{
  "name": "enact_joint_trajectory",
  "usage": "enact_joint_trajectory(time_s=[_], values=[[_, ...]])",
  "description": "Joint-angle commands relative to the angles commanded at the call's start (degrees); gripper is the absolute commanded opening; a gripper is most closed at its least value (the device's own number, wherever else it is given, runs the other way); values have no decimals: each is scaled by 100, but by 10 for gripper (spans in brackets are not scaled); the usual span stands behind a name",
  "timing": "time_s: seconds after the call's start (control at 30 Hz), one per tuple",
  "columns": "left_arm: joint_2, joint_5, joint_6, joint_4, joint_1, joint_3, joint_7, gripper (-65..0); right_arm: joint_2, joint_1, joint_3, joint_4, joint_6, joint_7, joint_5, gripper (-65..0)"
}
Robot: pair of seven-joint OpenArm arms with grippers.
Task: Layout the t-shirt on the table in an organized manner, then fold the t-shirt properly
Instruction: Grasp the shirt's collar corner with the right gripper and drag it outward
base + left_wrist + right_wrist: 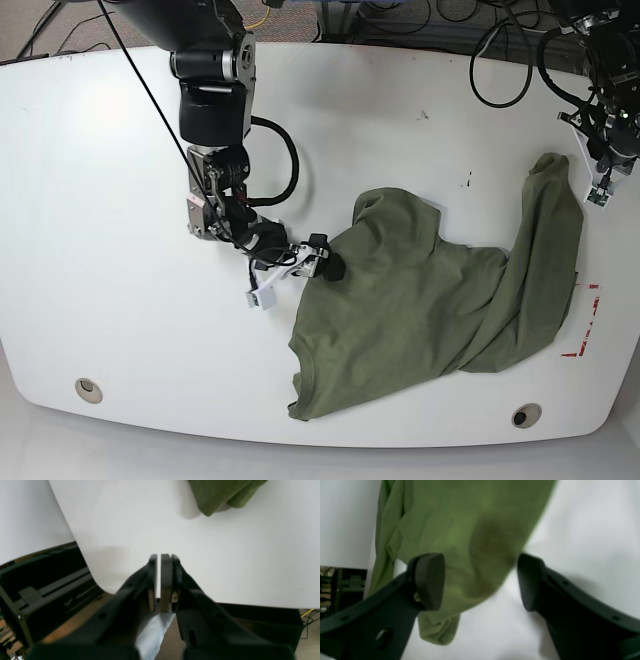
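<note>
The olive-green t-shirt [430, 300] lies crumpled and partly spread on the white table [120, 300], with one part stretched up toward the far right edge. My right gripper [325, 264] is open at the shirt's left edge. In the right wrist view its fingers [430, 580] straddle the green cloth [470, 517] without closing on it. My left gripper [606, 165] hangs over the table's far right edge, above the shirt's upper end. In the left wrist view the left gripper [159, 556] is shut and empty, and a shirt corner [215, 495] lies beyond it.
Two grommet holes [88, 388] [524, 414] sit near the front edge. Red tape marks [585, 320] lie at the right next to the shirt. Cables [500, 60] run along the back edge. A black case [45, 587] stands below the table edge.
</note>
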Motion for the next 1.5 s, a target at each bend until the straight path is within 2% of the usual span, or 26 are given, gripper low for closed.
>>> enact_joint_trajectory(time_s=[0.3, 0.43, 0.5, 0.63, 0.67, 0.87, 0.97, 1.27, 1.5], values=[[0, 0, 0, 0, 0, 0, 0, -650, -114, 0, -9, -9, 0, 246, 0, -211], [0, -9, 0, 0, 0, 0, 0, -650, -158, -9, -9, -9, 0, 246, 0, -239], [0, -9, 0, 0, 0, 0, 0, -650, -158, -9, -9, -9, 0, 255, 0, -333], [0, -9, 0, 0, 0, 0, 0, -650, -158, 0, -18, -9, 9, 369, 0, -623], [0, -9, 0, 0, 0, 0, 0, -650, -149, 0, -18, -9, 26, 387, 0, -650], [0, -9, 0, 0, 0, 0, 0, -650, -123, -35, -9, 18, 26, 369, 0, -650], [0, -9, 0, 0, -18, 9, 0, -650, 79, -158, 9, 70, 26, 185, 44, -650], [18, -9, 0, 0, -44, 44, 0, -650, 765, -1380, 62, 2382, -9, -615, 44, -650], [44, -9, 0, 9, -53, 246, 0, -650, 1143, -2312, 668, 3815, 0, -1081, 44, -650]])
